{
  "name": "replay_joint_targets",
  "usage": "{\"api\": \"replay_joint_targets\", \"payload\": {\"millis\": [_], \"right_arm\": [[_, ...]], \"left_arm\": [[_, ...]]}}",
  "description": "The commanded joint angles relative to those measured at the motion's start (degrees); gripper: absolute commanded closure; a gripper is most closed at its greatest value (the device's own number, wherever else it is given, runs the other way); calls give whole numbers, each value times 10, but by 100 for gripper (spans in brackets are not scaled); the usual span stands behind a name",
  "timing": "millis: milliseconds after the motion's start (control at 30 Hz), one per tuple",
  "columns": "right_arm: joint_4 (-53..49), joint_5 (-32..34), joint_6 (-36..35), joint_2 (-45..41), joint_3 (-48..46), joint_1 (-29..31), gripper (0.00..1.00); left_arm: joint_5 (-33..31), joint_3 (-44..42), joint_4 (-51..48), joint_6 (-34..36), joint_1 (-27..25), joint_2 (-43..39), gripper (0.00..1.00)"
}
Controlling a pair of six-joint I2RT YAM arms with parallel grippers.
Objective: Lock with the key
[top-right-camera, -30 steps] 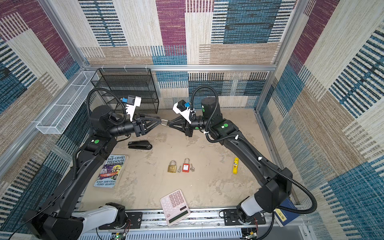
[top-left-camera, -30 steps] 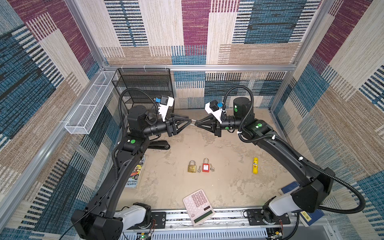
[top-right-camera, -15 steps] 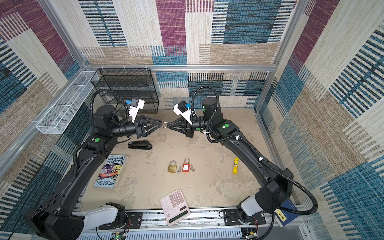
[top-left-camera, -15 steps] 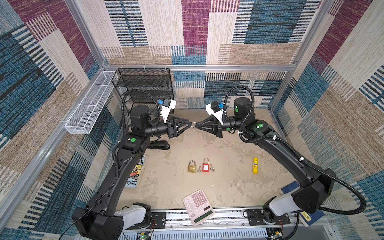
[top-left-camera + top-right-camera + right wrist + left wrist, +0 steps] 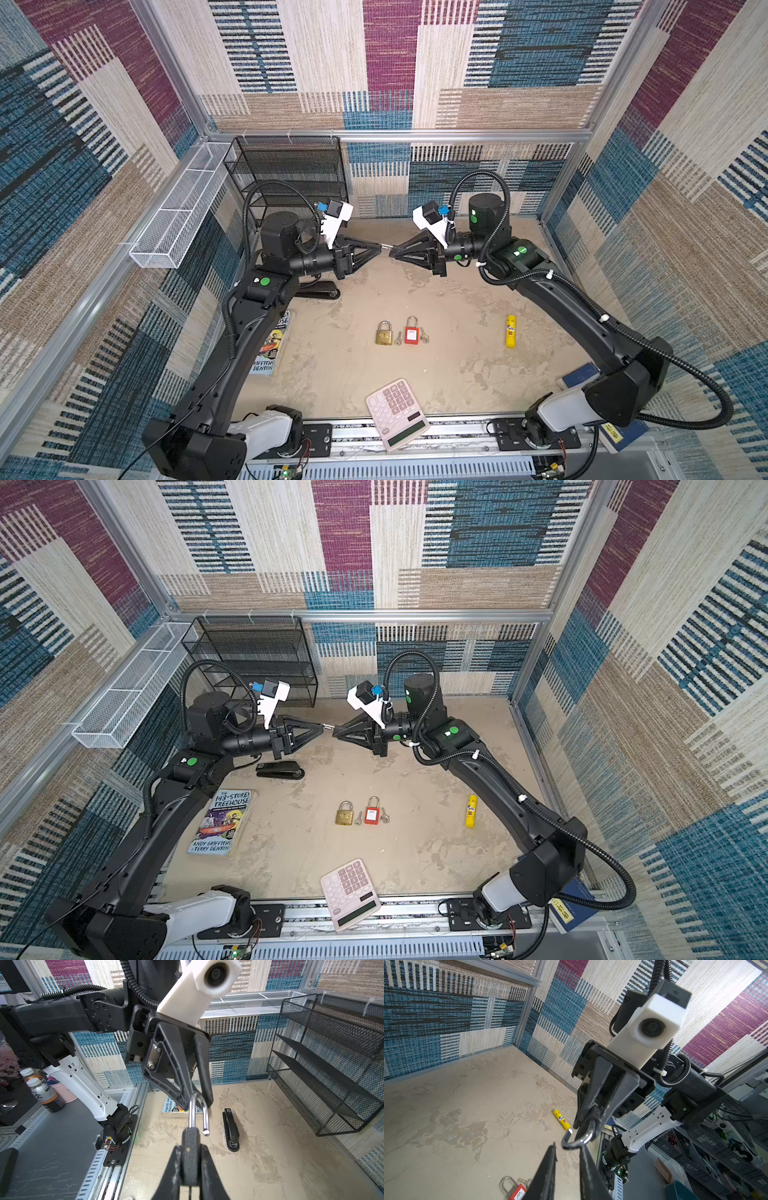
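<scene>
Slippage is the risk: the right gripper has its jaws clamped on the black padlock in mid-air, its shackle open, and a skewed push from the left gripper could twist it loose. The left jaws sit close round the shackle's bend; real contact cannot be told. The keyhole is hidden; loose keys lie on the surface below.

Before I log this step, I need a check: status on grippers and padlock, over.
Right gripper clamps black padlock body. Left gripper is part open round its shackle, free end out. Nothing in the way; two keys lie on the table.
</scene>
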Motion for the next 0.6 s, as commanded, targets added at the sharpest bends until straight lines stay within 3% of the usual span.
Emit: {"api": "replay_joint_targets", "payload": {"millis": [0, 333, 567], "right_arm": [[-2, -16, -3, 4, 10, 0, 100], [-33, -20, -13, 18, 29, 0, 100], [-30, -21, -19, 18, 28, 0, 100]], "left_arm": [[13, -1, 11, 19, 1, -7, 80], [24, 2, 18, 20, 0, -9, 73], [34, 1, 23, 14, 0, -8, 86]]}}
